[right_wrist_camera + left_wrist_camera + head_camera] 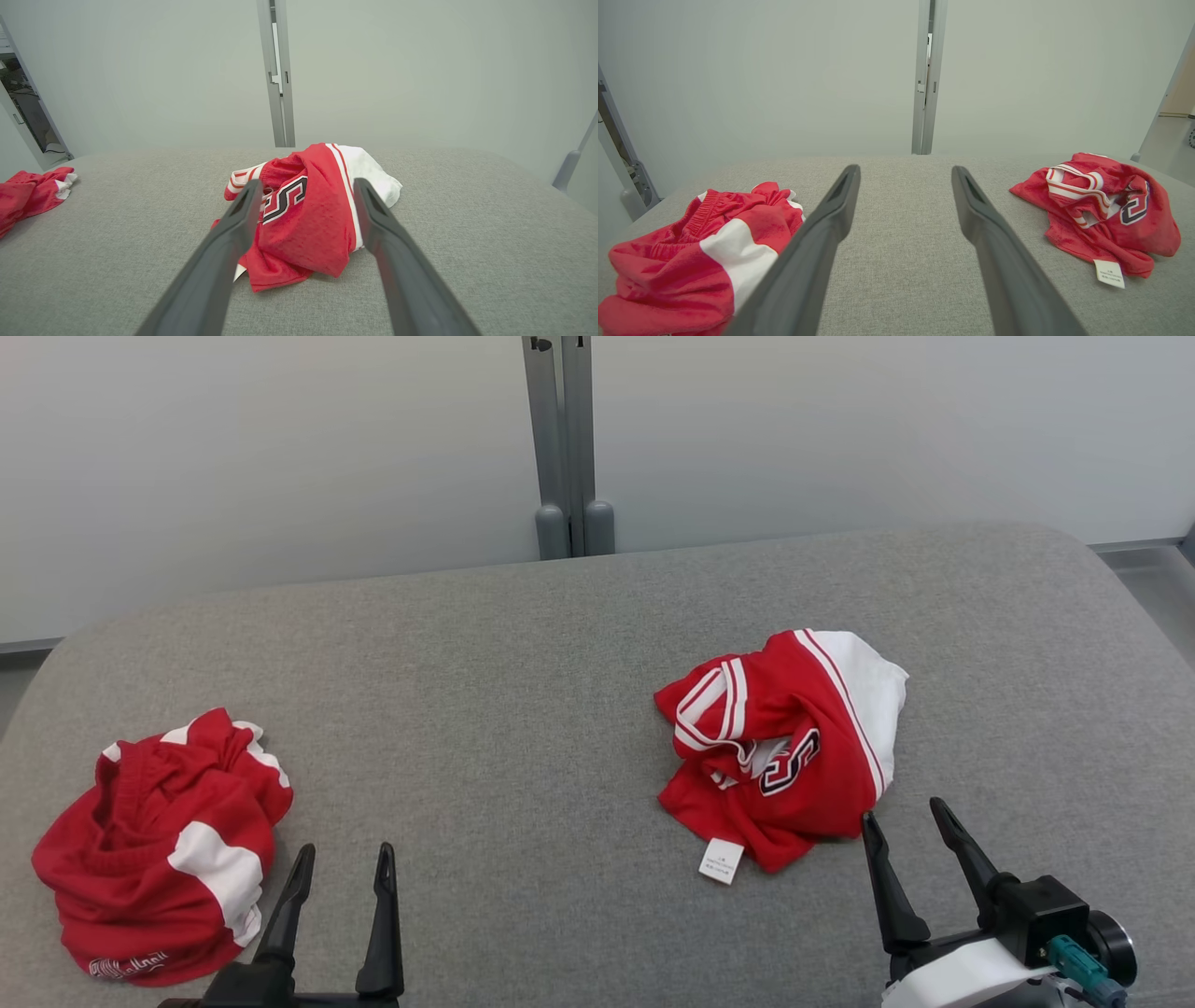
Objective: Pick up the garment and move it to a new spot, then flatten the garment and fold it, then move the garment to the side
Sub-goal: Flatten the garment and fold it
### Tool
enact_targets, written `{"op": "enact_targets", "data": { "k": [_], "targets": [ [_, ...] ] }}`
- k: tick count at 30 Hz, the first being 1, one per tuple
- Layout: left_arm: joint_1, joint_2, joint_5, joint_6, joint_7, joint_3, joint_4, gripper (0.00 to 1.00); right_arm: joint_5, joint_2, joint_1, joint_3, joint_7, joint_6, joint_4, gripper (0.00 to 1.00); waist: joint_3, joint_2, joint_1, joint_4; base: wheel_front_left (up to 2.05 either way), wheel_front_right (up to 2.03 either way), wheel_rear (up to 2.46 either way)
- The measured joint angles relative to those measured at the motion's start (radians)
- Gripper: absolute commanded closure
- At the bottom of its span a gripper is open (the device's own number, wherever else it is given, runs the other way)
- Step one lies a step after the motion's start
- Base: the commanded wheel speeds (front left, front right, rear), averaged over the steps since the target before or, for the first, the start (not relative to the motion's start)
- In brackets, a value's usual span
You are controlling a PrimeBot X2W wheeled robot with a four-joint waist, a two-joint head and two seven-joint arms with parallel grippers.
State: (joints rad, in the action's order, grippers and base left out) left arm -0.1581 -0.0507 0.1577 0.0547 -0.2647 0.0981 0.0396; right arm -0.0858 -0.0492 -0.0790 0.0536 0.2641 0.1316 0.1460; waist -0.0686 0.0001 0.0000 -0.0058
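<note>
Jersey (784, 747) lies well inside table (523, 709) edges.

The garment (822, 709) is soft mesh cloth (its tag (722, 861) looks papery), the table covering (523, 709) matt, coarse-woven fabric.

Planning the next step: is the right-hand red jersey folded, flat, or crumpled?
Crumpled. The red jersey lies bunched in a heap on the grey surface, label poking out, nothing folded neatly.
</note>
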Motion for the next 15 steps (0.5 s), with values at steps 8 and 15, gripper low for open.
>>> {"op": "enact_targets", "data": {
  "k": [8, 15],
  "targets": [
    [0.001, 0.0, 0.004, 0.0, 0.0, 0.004, 0.004, 0.0, 0.0, 0.0, 0.0, 0.003, 0.0, 0.0, 0.0, 0.0, 0.002, 0.0, 0.0, 0.004, 0.0, 0.0, 0.0],
    [0.001, 0.0, 0.004, 0.0, 0.0, 0.011, 0.011, 0.0, -0.001, 0.0, 0.001, 0.005, 0.0, 0.0, 0.002, 0.0, -0.002, 0.0, 0.0, 0.002, 0.0, 0.0, 0.0]
  ]
}}
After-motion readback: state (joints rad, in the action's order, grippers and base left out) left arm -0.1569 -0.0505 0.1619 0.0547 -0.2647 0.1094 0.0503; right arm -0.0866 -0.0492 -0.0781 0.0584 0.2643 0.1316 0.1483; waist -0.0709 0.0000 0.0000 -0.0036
